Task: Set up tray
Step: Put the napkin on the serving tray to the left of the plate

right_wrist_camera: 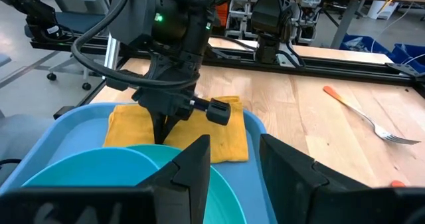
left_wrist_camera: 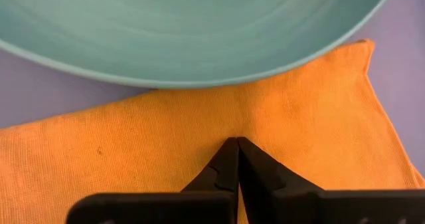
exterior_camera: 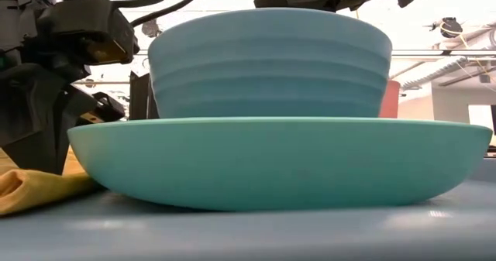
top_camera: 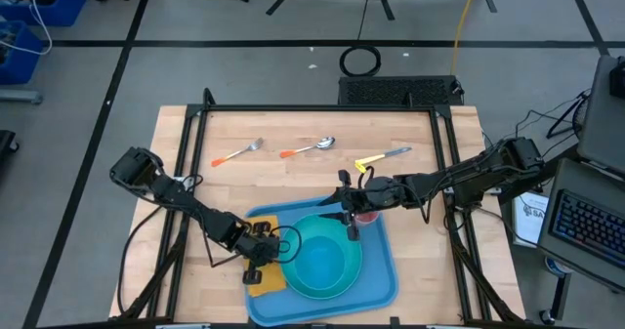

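Observation:
The blue tray lies at the table's near edge. On it sits a teal plate with a blue-green bowl standing in it. A yellow napkin lies flat on the tray's left part, one edge tucked under the plate's rim. My left gripper is shut, tips down on the napkin. My right gripper hangs open above the tray's far right part with nothing between its fingers. It faces the left arm. My left gripper has its shut fingertips on the napkin's middle, coming from above on a steep slant. A faint crease runs from the tips toward the plate. I cannot tell whether any cloth is caught between them. The napkin lies flat on the tray.
A red cup stands at the tray's far right corner, under the right arm. On the bare wood beyond the tray lie an orange-handled fork, an orange-handled spoon and a yellow-handled knife.

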